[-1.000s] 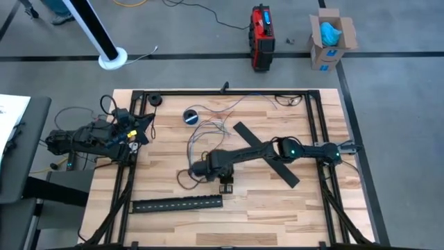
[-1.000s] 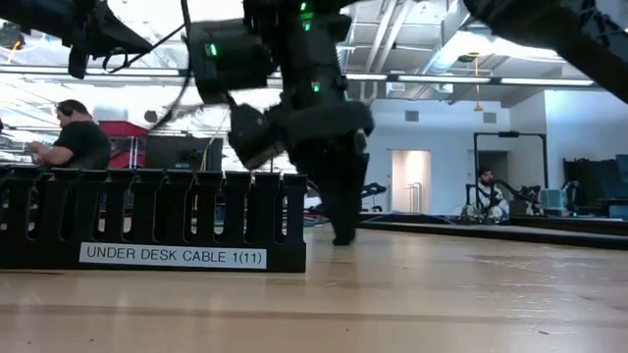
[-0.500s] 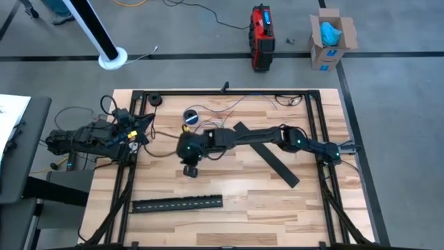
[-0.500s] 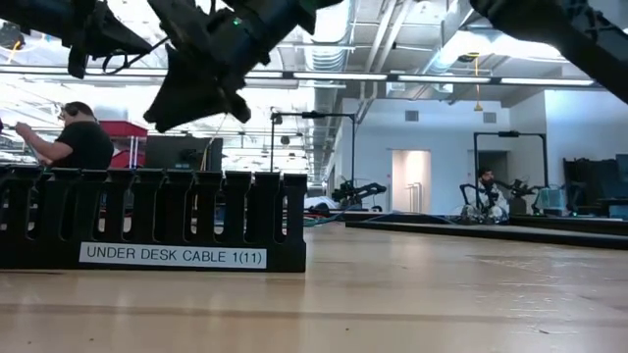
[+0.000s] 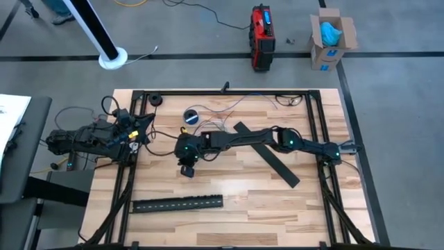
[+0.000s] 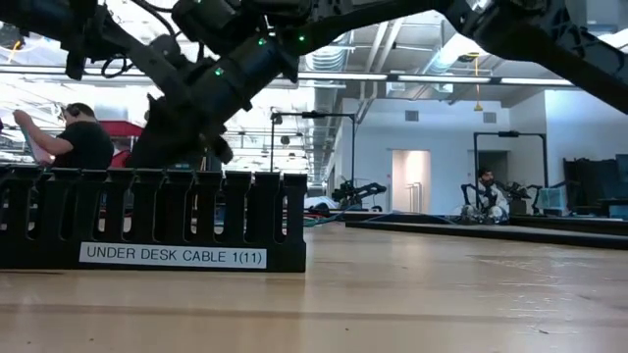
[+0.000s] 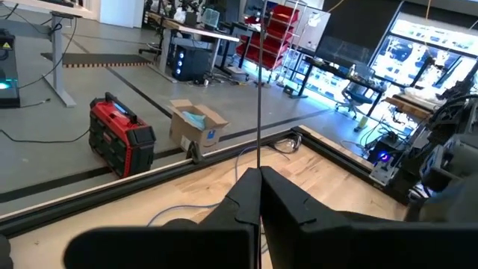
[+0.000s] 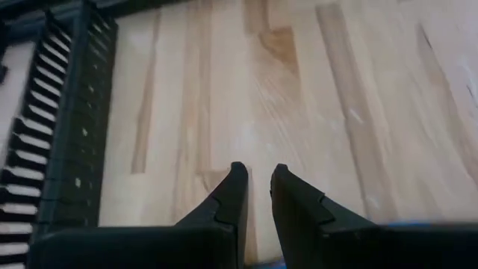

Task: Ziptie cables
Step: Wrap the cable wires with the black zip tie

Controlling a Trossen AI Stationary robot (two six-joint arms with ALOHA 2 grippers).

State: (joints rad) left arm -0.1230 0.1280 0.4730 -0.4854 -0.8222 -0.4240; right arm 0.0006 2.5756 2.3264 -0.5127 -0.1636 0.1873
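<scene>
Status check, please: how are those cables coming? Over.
Right gripper open, empty, over bare wood. Left gripper shut, parked left. Cables loose, untied, beside tape roll.

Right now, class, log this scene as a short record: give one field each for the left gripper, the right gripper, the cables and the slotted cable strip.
left gripper: shut, parked at the table's left edge, holding a thin black zip tie
right gripper: slightly open, empty, above bare wood left of centre
cables: loose near the table's far side, beside the tape roll, not yet tied
slotted cable strip: flat near the front edge, labelled UNDER DESK CABLE 1(11)
</scene>
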